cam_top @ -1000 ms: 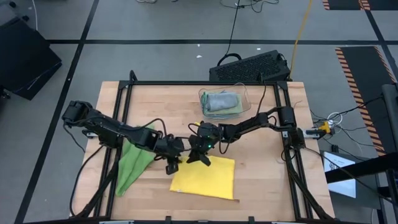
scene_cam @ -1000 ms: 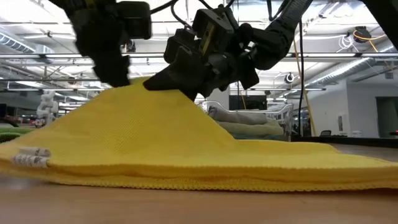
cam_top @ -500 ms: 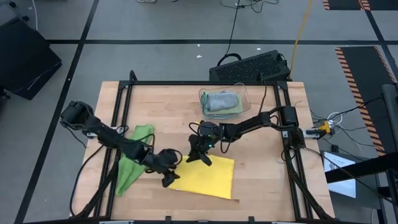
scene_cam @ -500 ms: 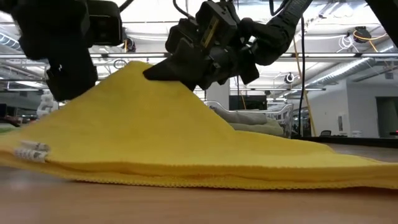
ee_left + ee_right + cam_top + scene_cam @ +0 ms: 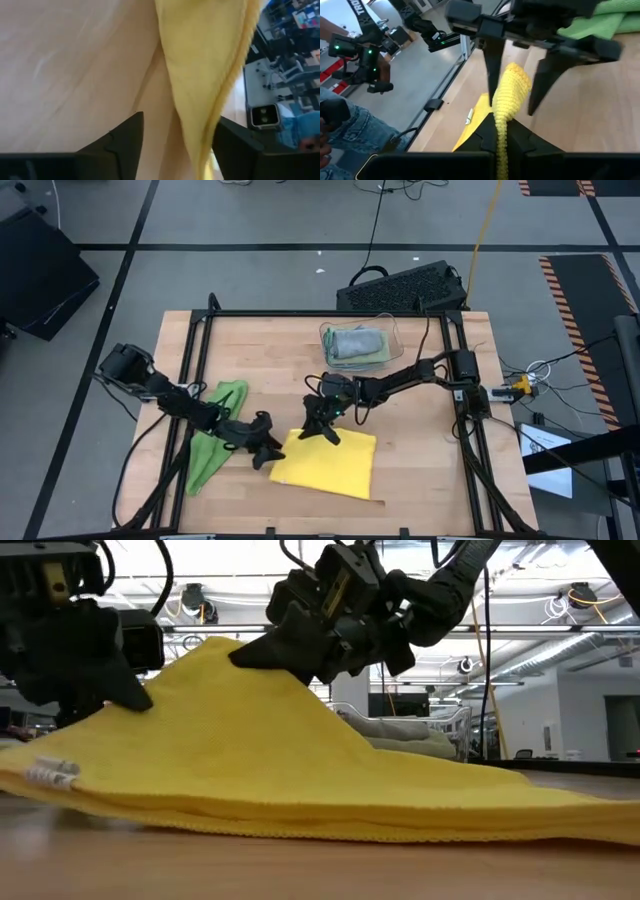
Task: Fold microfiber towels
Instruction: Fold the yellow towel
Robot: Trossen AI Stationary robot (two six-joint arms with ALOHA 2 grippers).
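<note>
Pinching a raised corner of the yellow towel (image 5: 328, 464), the right gripper (image 5: 322, 432) sat just below the centre of the high view, its two fingers pressed together on the fabric. In the low view that gripper (image 5: 262, 653) held the corner up near the top middle of the frame, so the cloth sloped down from it like a tent to the table (image 5: 420, 480) on both sides. The right wrist view showed the yellow fabric (image 5: 510, 95) bunched between this arm's own dark fingers (image 5: 487, 137).

The left gripper (image 5: 262, 458) lay at the left edge of the yellow towel, slightly left of centre in the lower half of the high view, with its fingers spread apart and a fold of the towel between them. Its wrist view showed the two dark fingers (image 5: 120, 142) parted, a fold of the yellow towel (image 5: 210, 65) hanging between them over bare wood.

A bright green towel (image 5: 215, 438) lay crumpled at the left of the table, under the left arm. Toward the upper middle of the table stood a clear bin (image 5: 392, 340) holding a grey towel (image 5: 356, 340) on top of other folded cloths. A small white label (image 5: 48, 775) showed on the towel's hem at the lower left of the low view.
</note>
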